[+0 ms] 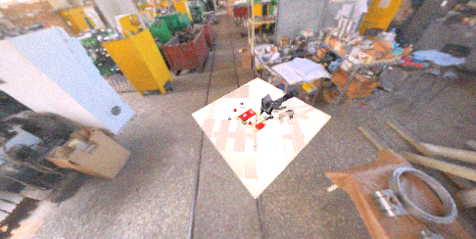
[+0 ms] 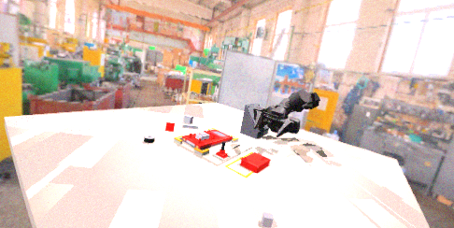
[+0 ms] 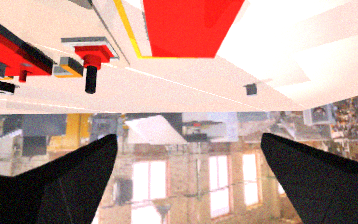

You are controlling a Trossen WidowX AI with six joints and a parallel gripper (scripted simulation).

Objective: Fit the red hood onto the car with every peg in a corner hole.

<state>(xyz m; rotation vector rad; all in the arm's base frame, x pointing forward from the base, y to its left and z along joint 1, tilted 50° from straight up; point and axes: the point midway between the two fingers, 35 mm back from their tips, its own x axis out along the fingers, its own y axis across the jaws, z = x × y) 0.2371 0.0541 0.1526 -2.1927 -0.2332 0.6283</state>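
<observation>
The red hood (image 1: pixel 260 125) (image 2: pixel 255 163) (image 3: pixel 190 27) lies on the table, over the right part of a yellow outline, with a flat red face up. Its holes are not visible. The red chassis (image 2: pixel 219 135) (image 3: pixel 5 47) sits in its jig to the left of the hood in the exterior view, with the grey engine block (image 2: pixel 202 135) on its deck. The pegs are too small to tell clearly. My gripper (image 3: pixel 191 140) is open and empty. It is drawn back from the hood, near the arm's base, and the fingers touch nothing in the wrist view.
A red stand with a black post (image 2: pixel 222 152) (image 3: pixel 92 56) is between chassis and hood. A red block (image 2: pixel 170 126), a grey block (image 2: pixel 188 120) and a black disc (image 2: pixel 148 139) lie beyond the chassis. Another grey block (image 2: pixel 267 220) (image 3: pixel 250 89) is near the table's front.
</observation>
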